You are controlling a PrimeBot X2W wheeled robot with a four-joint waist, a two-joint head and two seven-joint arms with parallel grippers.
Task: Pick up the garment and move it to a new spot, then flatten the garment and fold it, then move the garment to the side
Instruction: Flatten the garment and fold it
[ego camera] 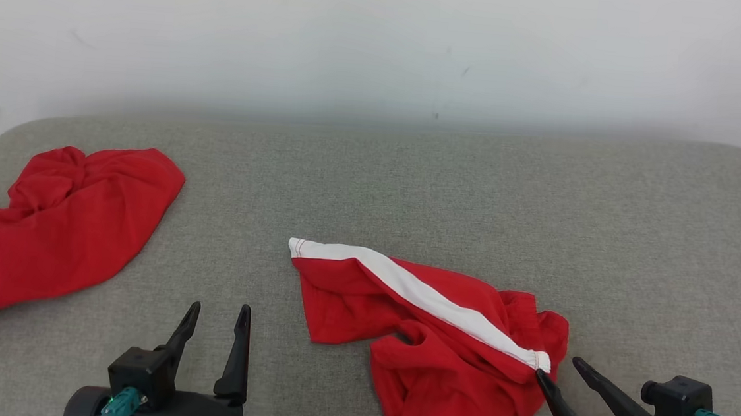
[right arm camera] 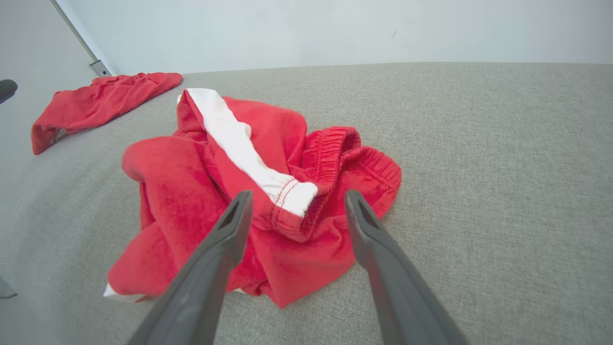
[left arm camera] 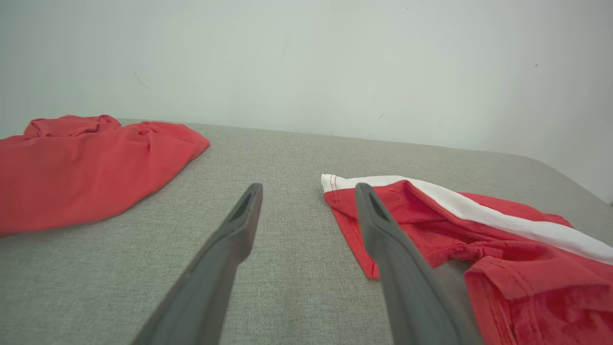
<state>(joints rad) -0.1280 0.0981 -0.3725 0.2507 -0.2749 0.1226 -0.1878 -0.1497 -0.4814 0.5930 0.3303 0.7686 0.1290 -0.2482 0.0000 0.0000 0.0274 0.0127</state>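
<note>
**Head view.** A crumpled red cloth garment with a white side stripe lies near the front edge of the grey fabric-covered table, right of its middle. One hem corner points toward the table's centre.

The right gripper, fingers spread, stands at the garment's right-hand border. Its left tip sits at the stripe's end, by the gathered elastic waistband, the other over bare table; whether the left one touches the cloth cannot be told. The left gripper, fingers likewise spread and empty, hovers over bare table near the front edge, just left of the garment.

**Handling (judged).** The garment looks like light, limp fabric that will sag and drape when lifted and is unlikely to slide on the textured covering. The thicker waistband or a hem corner offers the firmest pinch, one for each gripper, to spread it flat.

**Count.** Two red garments, the second a rumpled red cloth heap at the table's left edge, well apart from the first; two grippers; one table.
</note>
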